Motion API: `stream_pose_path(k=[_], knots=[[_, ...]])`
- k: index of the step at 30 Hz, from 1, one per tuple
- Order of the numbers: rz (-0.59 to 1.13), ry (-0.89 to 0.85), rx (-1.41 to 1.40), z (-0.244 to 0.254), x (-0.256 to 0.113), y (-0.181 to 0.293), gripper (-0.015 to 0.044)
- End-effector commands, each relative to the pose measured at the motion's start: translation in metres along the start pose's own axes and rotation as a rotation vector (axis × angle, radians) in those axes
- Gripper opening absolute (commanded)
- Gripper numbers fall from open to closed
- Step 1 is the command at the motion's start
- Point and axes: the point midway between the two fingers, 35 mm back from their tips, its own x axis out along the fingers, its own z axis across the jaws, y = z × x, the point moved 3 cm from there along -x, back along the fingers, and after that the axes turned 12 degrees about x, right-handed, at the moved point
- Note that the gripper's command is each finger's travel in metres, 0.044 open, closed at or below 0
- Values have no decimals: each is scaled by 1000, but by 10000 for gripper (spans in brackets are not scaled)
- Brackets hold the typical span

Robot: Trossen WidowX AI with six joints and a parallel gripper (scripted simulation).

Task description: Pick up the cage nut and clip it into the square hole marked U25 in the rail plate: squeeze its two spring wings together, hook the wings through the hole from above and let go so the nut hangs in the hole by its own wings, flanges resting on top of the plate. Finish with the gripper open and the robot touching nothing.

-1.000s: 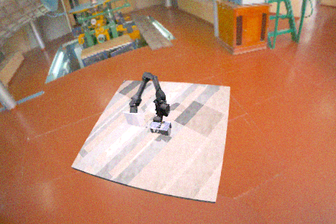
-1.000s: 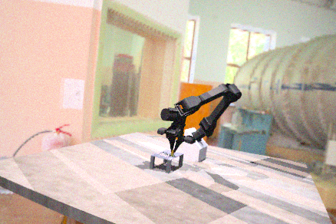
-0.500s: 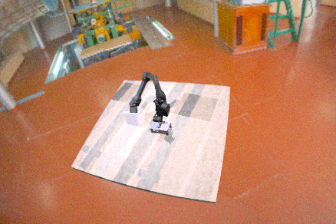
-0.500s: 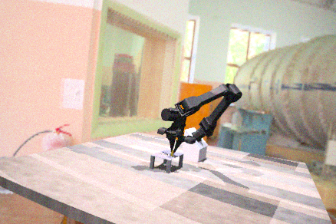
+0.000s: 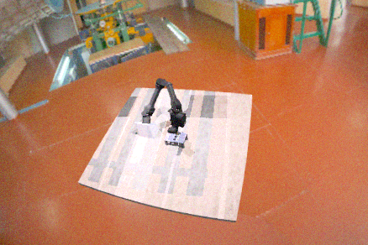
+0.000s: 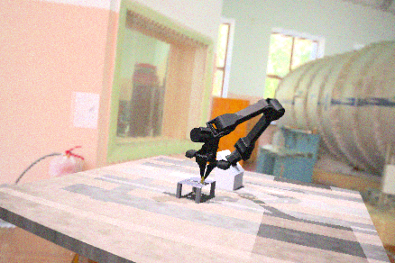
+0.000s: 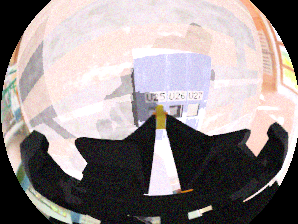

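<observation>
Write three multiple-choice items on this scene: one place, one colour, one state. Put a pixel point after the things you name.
1. Where is the tool (image 6: 203,181) (image 7: 160,117)?
A. Beside the white box
B. Over the rail plate (image 6: 192,181) (image 7: 172,70)
C. Past the table edge

2. What colour is the cage nut (image 6: 203,179) (image 7: 160,120)?
A. Yellow
B. Red
C. Green

3. How does the tool stand?
A. Wide open
B. Shut on nothing
C. Shut on the nut

1 B: the fingers point down at the plate near the U25 label (image 7: 156,97).
2 A: yellow shows at the fingertips.
3 C: the tips close in on the yellow piece from both sides.
</observation>
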Motion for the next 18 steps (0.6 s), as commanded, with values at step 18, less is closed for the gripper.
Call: stream_pose_path(k=[18], knots=[[-11,42,4,3,0,1,29]])
